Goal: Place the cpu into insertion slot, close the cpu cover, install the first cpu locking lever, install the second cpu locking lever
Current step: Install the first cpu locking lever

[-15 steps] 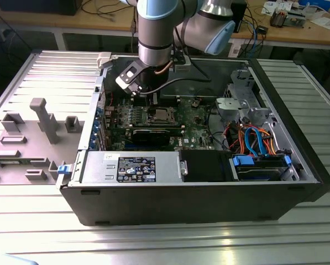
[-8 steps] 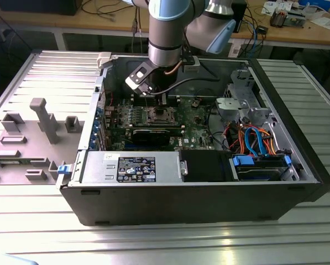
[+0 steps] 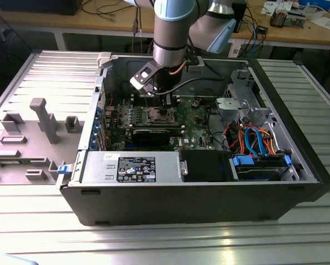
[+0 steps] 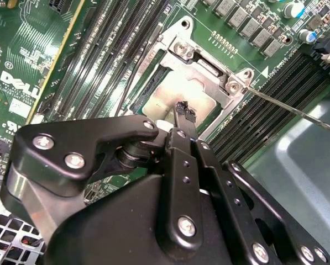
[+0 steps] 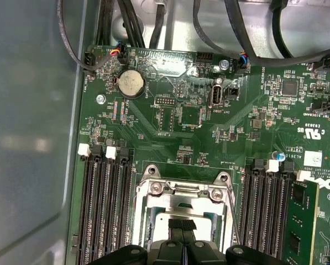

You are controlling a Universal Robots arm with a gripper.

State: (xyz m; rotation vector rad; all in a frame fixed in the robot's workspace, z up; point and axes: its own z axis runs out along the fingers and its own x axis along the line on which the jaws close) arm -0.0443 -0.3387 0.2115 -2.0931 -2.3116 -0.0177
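The cpu [image 4: 189, 88] lies flat in the insertion slot [image 3: 161, 115], its dull beige top showing through the open middle of the cpu cover [image 4: 163, 65]. The silvery cover frame lies down around it. My gripper [image 4: 183, 112] hangs right over the chip with its two black fingertips [image 5: 176, 225] pressed together and nothing between them. In the exterior view the gripper [image 3: 166, 106] reaches straight down into the open computer case onto the socket. A thin metal lever rod [image 4: 297, 112] runs from the socket's corner out over the memory slots.
Long black memory slots [image 5: 106, 204] flank the socket on both sides. A long black card [image 3: 153, 134], the power supply box [image 3: 129, 167] and coloured cables [image 3: 253, 141] fill the case. A grey fixture plate [image 3: 26, 138] lies at the exterior view's left.
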